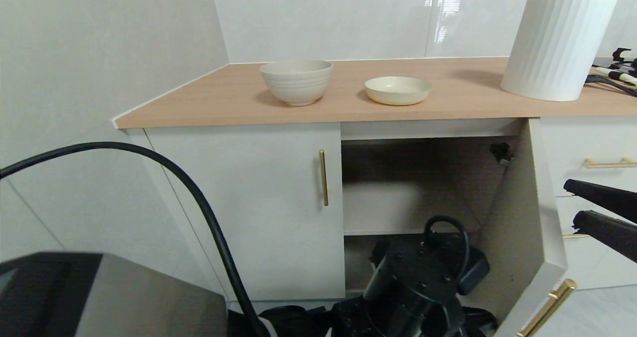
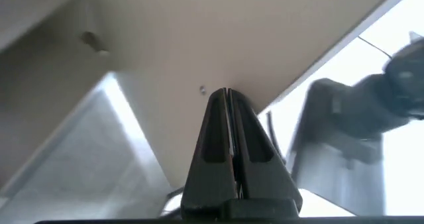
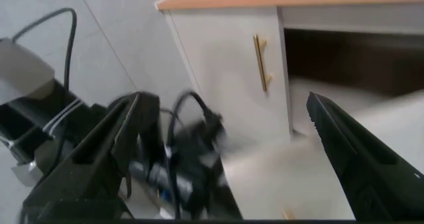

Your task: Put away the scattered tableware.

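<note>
**Q:** Where is the tableware?

**A:** A cream ribbed ceramic bowl (image 1: pixel 296 81) and a shallow cream dish (image 1: pixel 398 89) sit upright on a light wooden countertop (image 1: pixel 224 103). They are near each other but apart, with the bowl on the left. Farther right on the same countertop stands a tall white ribbed cylinder (image 1: pixel 560 43), well apart from the dish.

**Q:** What lies below the countertop?

**A:** A white cabinet. Its left door (image 1: pixel 249 202) is shut and carries a slim vertical brass handle (image 1: pixel 323 177). Its right door (image 1: pixel 527 217) is swung open, showing a shaded compartment with a pale shelf (image 1: pixel 398 207). The dish sits above this opening.

**Q:** How does the right pincer stand?

**A:** The right gripper (image 1: pixel 571 203) shows at the right edge of the head view, beyond the open door and lower than the countertop. Its two black fingers (image 3: pixel 126 144) are spread wide. They are empty and touch nothing. Between them, the wrist view shows the shut door and the dark opening farther off.

**Q:** And the left pincer?

**A:** The left gripper (image 2: pixel 227 98) has its fingers pressed flat together, with nothing pinched between them. The tips point at a pale flat panel (image 2: pixel 199 38) just ahead. Whether they touch it cannot be told. In the head view, the black left arm (image 1: pixel 423 277) sits low before the open compartment, well below the bowl and dish.
</note>
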`<state>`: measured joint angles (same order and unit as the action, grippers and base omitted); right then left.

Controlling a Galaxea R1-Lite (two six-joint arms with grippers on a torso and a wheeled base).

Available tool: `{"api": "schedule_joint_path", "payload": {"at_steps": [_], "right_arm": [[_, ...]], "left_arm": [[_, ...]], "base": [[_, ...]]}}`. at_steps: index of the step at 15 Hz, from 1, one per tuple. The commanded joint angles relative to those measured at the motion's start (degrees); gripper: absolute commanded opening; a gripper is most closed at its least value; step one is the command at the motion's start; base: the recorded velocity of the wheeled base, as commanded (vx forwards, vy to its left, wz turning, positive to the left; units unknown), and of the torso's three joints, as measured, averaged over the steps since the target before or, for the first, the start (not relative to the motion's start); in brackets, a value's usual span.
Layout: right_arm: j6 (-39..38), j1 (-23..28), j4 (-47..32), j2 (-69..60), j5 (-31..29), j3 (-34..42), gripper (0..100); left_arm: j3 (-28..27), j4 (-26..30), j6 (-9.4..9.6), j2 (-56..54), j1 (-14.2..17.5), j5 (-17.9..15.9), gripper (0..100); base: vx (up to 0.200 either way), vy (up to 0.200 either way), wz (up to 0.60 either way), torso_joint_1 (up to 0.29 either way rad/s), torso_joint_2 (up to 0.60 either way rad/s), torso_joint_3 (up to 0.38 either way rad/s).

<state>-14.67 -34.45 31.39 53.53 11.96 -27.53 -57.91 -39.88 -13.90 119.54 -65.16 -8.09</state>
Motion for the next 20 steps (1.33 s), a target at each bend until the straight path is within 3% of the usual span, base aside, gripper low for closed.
{"api": "schedule_joint_path", "payload": {"at_steps": [1,3,5,7,8,10,12,13,14,15,16,17,20], "right_arm": [[0.0,0.0,0.0,-0.1,0.0,-0.3,100],[-0.1,0.0,0.0,0.1,0.0,-0.2,100],[-1.1,0.0,0.0,0.0,0.1,-0.2,100],[-1.2,0.2,0.0,-0.2,0.0,-0.2,100],[-1.2,0.4,0.0,0.1,0.0,-0.2,100],[-1.1,0.4,0.2,3.8,0.0,-0.8,100],[-1.1,0.4,0.3,9.7,0.0,-4.6,100],[-1.1,0.4,0.3,11.5,0.0,-6.1,100],[-0.6,0.4,0.4,16.3,-0.3,-8.9,100],[-0.5,0.9,0.3,19.5,-0.3,-11.6,100],[0.1,1.8,0.2,21.3,-0.3,-13.3,100],[2.5,2.3,0.1,24.7,-0.4,-16.9,100],[5.1,4.0,0.0,30.4,-5.1,-20.8,100]], "left_arm": [[-6.3,3.3,-0.08,0.7,-5.0,-0.1,0],[-6.4,3.6,-0.08,-0.1,-7.4,-0.1,0],[-6.1,3.5,-0.17,-0.2,-7.8,0.1,0],[-4.9,3.3,-0.87,-1.5,-7.7,0.8,0],[-2.4,3.2,-2.36,-4.8,-6.9,1.3,0],[3.0,3.2,-2.27,-11.3,-1.8,1.9,0],[7.4,3.5,-0.78,-18.2,9.8,2.1,0],[8.2,3.5,-0.69,-19.7,12.7,2.0,0],[10.5,3.5,-0.69,-23.8,19.2,2.0,0],[12.8,3.6,-0.43,-26.9,22.8,1.9,0],[14.0,3.7,0.1,-28.5,24.1,1.9,0],[15.0,4.0,0.71,-30.7,26.8,1.9,100],[16.9,6.9,0.8,-36.5,30.9,1.8,100]], "base": [[0.0,0.0,0.0,0.0,0.0,0.0],[0.0,0.0,0.0,0.0,0.0,0.0],[0.0,0.0,0.0,0.0,0.0,0.0],[0.0,0.0,0.0,0.0,0.0,0.0],[0.0,0.0,0.0,0.0,0.0,0.0],[0.0,0.0,0.0,0.0,0.0,0.0],[0.0,0.0,0.0,0.0,0.0,0.0],[0.0,0.0,0.0,0.0,0.0,0.0],[0.0,0.0,0.0,0.0,0.0,0.0],[0.0,0.0,0.0,0.0,0.0,0.0],[0.0,0.0,0.0,0.0,0.0,0.0],[0.0,0.0,0.0,0.0,0.0,0.0],[0.0,0.0,0.0,0.0,0.0,0.0]]}}
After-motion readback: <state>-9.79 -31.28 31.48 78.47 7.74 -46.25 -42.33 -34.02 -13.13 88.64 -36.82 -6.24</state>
